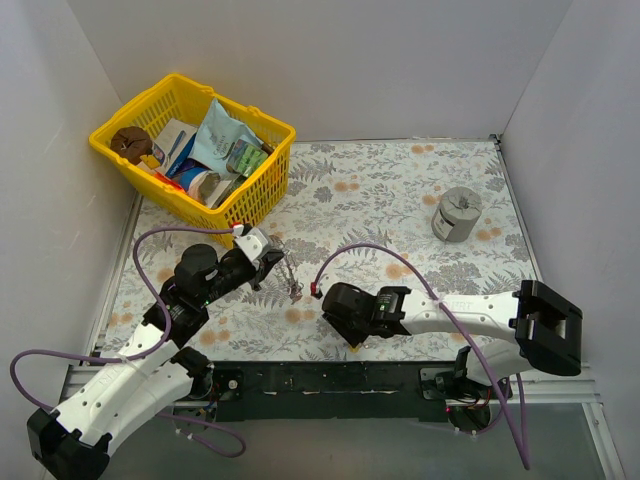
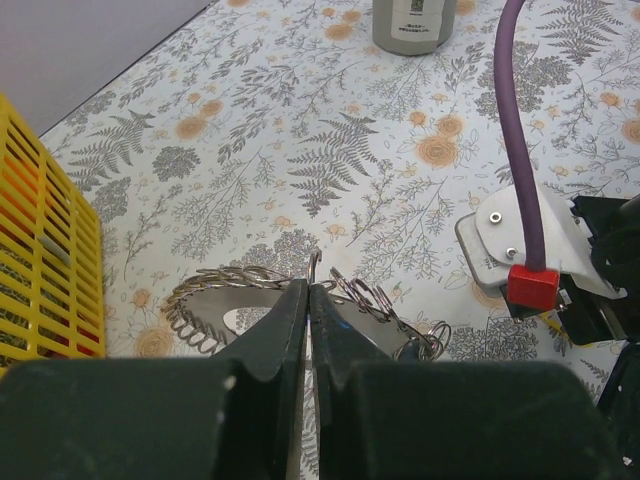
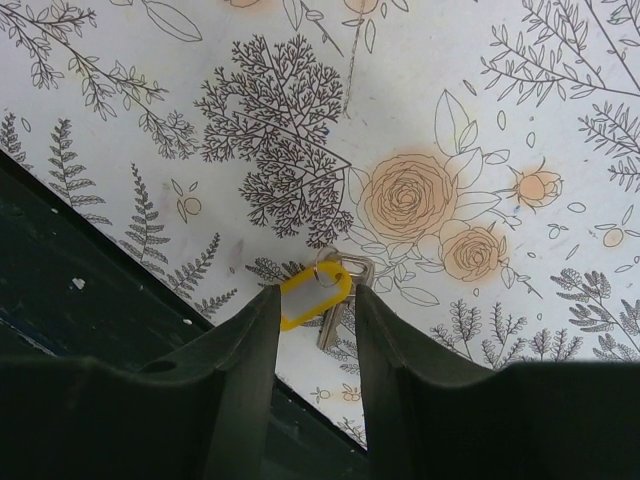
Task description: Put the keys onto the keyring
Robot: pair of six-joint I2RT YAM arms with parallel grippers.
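Note:
The keyring [image 2: 215, 300], a silvery ring with a looped, toothed rim, hangs well above the floral mat with my left gripper [image 2: 308, 290] shut on its upper edge. From above, the left gripper [image 1: 278, 262] holds the keyring [image 1: 292, 281] left of centre. One of the keys [image 3: 335, 322], silvery metal with a yellow plastic tag [image 3: 312, 295], sits between the fingertips of my right gripper [image 3: 317, 292]. Its fingers are still open around the tag and the key's head. From above, the right gripper [image 1: 347, 320] points down near the table's front edge and hides the key.
A yellow basket [image 1: 258, 205] full of packets stands at the back left, and its wall [image 2: 50, 260] is close to the left gripper. A grey metal cylinder [image 1: 456, 214] stands at the back right. The dark front table edge [image 3: 90, 300] lies just in front of the right gripper.

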